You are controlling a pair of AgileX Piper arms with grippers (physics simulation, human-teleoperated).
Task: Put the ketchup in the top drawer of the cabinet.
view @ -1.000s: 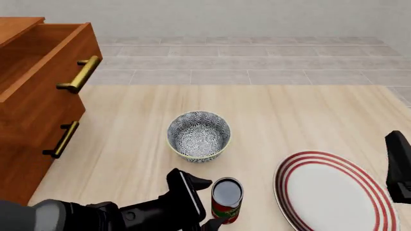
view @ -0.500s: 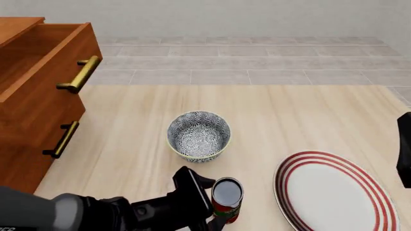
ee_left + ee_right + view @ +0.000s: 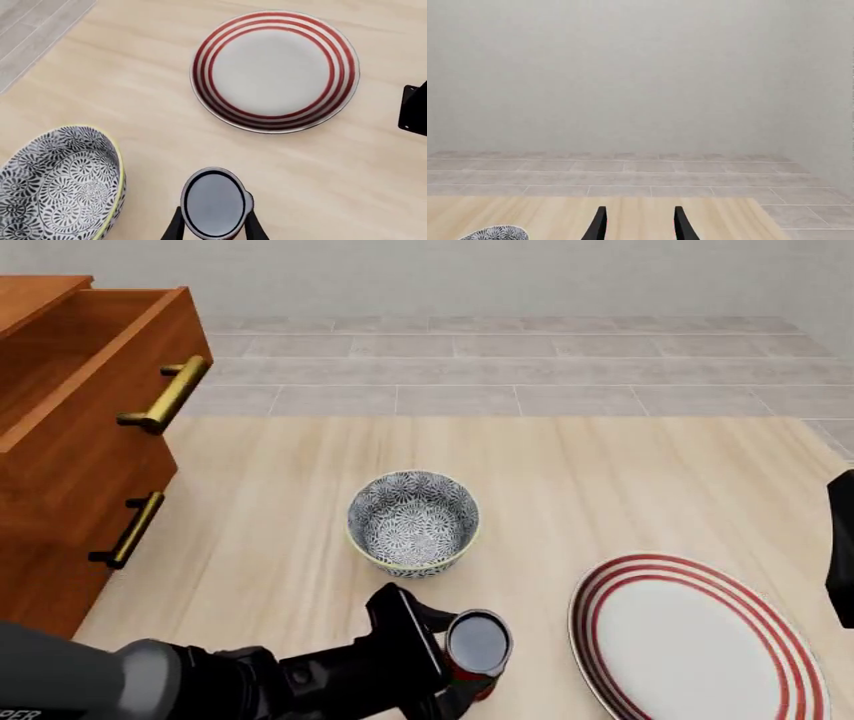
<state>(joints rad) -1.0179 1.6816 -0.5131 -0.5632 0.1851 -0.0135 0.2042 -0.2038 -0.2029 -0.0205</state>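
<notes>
The ketchup (image 3: 477, 648) stands near the table's front edge, between the bowl and the plate, its dark glossy top (image 3: 213, 202) facing up. My left gripper (image 3: 451, 665) is shut on the ketchup, with one finger (image 3: 175, 227) on each side of the can. The cabinet (image 3: 54, 540) stands at the far left. Its top drawer (image 3: 94, 370) is pulled open, with the brass handle (image 3: 167, 393) on its front. My right gripper (image 3: 639, 225) is open and empty, pointing at the far wall. Only a dark part of the right arm (image 3: 841, 560) shows at the front view's right edge.
A patterned grey-white bowl (image 3: 414, 522) sits just behind the ketchup, close to the left gripper. A white plate with red rings (image 3: 694, 640) lies to the right. The lower drawer handle (image 3: 130, 530) sticks out of the cabinet front.
The left gripper's fingers have closed on the ketchup, and the can has shifted slightly up and right. The right arm has drawn back to the right edge.
</notes>
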